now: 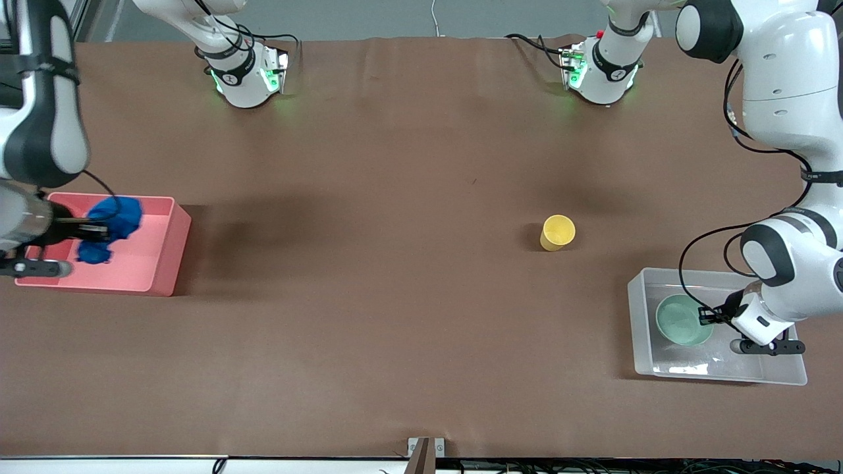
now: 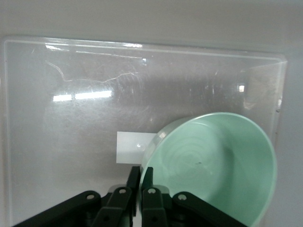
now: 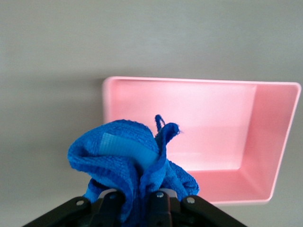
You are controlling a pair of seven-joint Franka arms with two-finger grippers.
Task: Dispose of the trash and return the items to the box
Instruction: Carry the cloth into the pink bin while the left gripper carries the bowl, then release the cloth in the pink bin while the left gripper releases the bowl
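Right gripper (image 3: 137, 198) clamps cloth (image 1: 113, 227) over pink bin (image 1: 161, 263), not released. Left gripper (image 2: 140, 187) pinches bowl (image 1: 681, 319) rim inside box (image 1: 642, 329), probably resting already. Cup (image 1: 557, 232) on table, untouched.

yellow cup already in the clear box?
No, the yellow cup stands on the bare table, apart from the clear box, which holds only the green bowl.

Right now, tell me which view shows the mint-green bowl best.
The left wrist view: the bowl fills its lower right part, its rim pinched by the left hand in the clear box. The front view shows it small, partly covered by the hand. The right wrist view shows none of it.
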